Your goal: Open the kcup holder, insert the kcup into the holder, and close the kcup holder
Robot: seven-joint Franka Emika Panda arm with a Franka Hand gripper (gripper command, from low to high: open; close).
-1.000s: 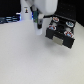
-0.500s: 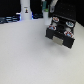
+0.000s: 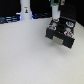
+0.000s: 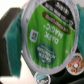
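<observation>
Between the earlier pictures and this one, the arm shifted slightly above the kcup holder [image 3: 61, 33], which stayed near the worktop's [image 3: 27, 57] far edge at the exterior view's right. Its drawer stood pulled out, so opening looked done; insertion and closing remained. The tool [image 3: 55, 12] held the kcup [image 4: 49, 37] between teal fingers [image 4: 13, 47]. The wrist view showed the green lid and pods below; only the exterior view showed a white bottle [image 3: 25, 9].

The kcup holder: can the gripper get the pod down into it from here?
Probably yes. The gripper holds the kcup just above the kcup holder, whose drawer looks pulled open, and nothing shows between them. Free slots are too blurred to confirm.
</observation>
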